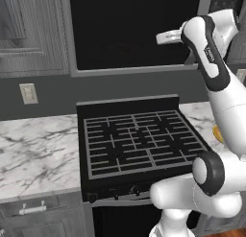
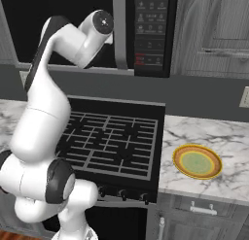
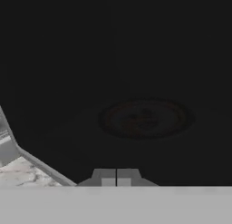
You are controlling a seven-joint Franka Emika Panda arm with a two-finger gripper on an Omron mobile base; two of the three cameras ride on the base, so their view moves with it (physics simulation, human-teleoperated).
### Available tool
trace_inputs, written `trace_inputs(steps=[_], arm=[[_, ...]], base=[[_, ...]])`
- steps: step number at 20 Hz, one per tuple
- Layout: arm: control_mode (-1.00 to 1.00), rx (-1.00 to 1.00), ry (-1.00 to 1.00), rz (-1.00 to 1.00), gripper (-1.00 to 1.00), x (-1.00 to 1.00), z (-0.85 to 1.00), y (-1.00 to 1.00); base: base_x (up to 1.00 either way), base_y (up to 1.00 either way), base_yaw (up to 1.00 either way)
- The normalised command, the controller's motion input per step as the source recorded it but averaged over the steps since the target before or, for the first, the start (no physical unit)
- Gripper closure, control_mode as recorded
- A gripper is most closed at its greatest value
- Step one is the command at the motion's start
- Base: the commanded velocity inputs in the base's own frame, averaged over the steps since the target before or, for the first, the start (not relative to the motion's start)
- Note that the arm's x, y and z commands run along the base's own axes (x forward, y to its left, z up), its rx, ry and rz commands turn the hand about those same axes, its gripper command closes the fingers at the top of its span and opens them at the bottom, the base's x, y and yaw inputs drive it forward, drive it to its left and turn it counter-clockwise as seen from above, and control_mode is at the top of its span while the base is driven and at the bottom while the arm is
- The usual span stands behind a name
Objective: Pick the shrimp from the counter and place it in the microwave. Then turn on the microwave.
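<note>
microwave (image 2: pixel 146 30) | door dark, turntable (image 3: pixel 144 119) faint | tool (image 3: pixel 116 177) tips together

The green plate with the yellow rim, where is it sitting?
In the right base view the plate lies flat on the marble counter, just right of the black stove, below the microwave's keypad.

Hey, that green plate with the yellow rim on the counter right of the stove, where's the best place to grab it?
Probably the plate by its yellow rim on the near side, coming down from above and pinching the edge. It lies flat on the counter, shallow and wide, so the rim looks like the only hold.
</note>
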Motion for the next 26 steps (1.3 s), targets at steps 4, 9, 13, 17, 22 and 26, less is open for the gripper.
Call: trace_inputs(steps=[4, 9, 13, 17, 22, 26], arm=[[-1.00, -0.07, -0.25, 0.00, 1.00, -1.00, 0.04, 0.00], [-1.00, -0.10, -0.08, 0.00, 1.00, -1.00, 0.33, -0.10], [-1.00, -0.19, 0.01, 0.00, 1.00, -0.65, 0.06, -0.66], [-1.00, -0.18, 0.09, -0.02, 1.00, -0.14, 0.00, -0.98], [-1.00, -0.11, 0.09, -0.02, 1.00, -0.01, -0.01, -0.87], [-1.00, 0.00, 0.03, -0.02, 1.00, 0.00, -0.12, -0.74]], base=[[0.00, 0.00, 0.00], [0.00, 0.00, 0.00], [0.00, 0.00, 0.00], [0.00, 0.00, 0.00], [0.00, 0.00, 0.00], [0.00, 0.00, 0.00]])
